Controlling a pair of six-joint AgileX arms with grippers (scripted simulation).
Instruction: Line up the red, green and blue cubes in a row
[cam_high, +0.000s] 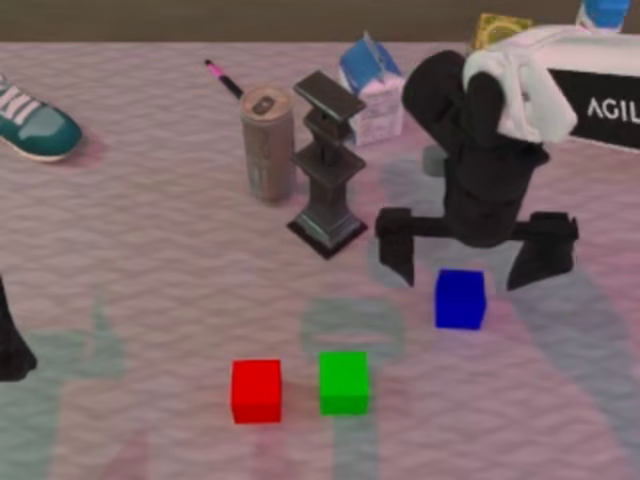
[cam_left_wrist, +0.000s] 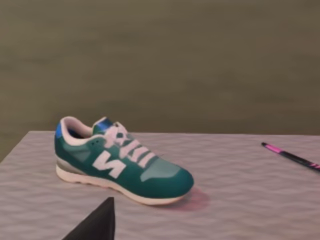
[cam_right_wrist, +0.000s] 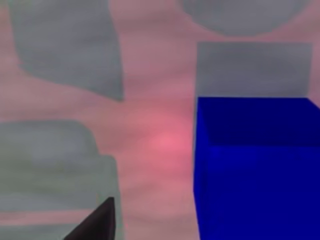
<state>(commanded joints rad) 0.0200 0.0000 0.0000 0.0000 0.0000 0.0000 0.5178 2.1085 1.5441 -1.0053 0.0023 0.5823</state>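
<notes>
The blue cube (cam_high: 460, 299) sits on the table (cam_high: 150, 300) right of centre, below and between the spread fingers of our right gripper (cam_high: 476, 252), which hangs over it with jaws wide and nothing held. The green cube (cam_high: 343, 382) and red cube (cam_high: 256, 390) stand side by side nearer the front edge, a narrow gap between them; the blue one lies apart, up and to the right of the green.

Behind the cubes stand a dark stepped stand (cam_high: 327, 165) and a drink can (cam_high: 267, 143), close together, with a milk carton (cam_high: 372, 88) and a pink-tipped pen (cam_high: 224, 78) farther back. A teal sneaker (cam_high: 35, 124) lies at the left edge, partly cut off. Open cloth stretches between the cubes and to the right of the green one.

Our left arm (cam_high: 10, 345) shows only as a dark sliver at the left edge; we cannot tell how its fingers stand. In the right wrist view the blue cube (cam_right_wrist: 255, 167) fills one side, cropped by the edge.
</notes>
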